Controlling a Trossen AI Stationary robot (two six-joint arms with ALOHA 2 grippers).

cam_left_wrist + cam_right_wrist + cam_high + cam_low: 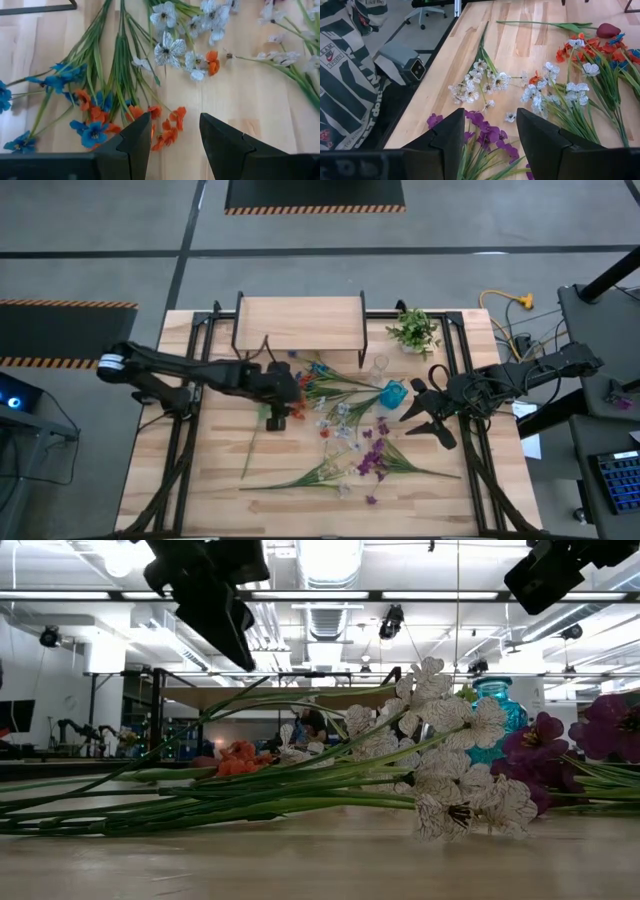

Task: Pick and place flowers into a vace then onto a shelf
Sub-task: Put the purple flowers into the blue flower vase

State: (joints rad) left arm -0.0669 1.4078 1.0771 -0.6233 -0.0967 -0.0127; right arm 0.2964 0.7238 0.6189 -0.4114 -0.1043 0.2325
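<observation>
flowers [345, 430]: strewn over table [210, 480] centre
left gripper [175, 135]: spread above orange blooms (nothing held)
right gripper [490, 132]: spread, empty, near right edge

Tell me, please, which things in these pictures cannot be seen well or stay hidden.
- Blue vase: low view, white flowers cover its lower part; its opening is not visible.
- Shelf: high view shows the top board and black side frame; space under it is hidden.
- Left tool and right tool: wrist views, fingers open, cut by the bottom edge.
- Person's patterned sleeve: right wrist view, cut by the edge.
</observation>
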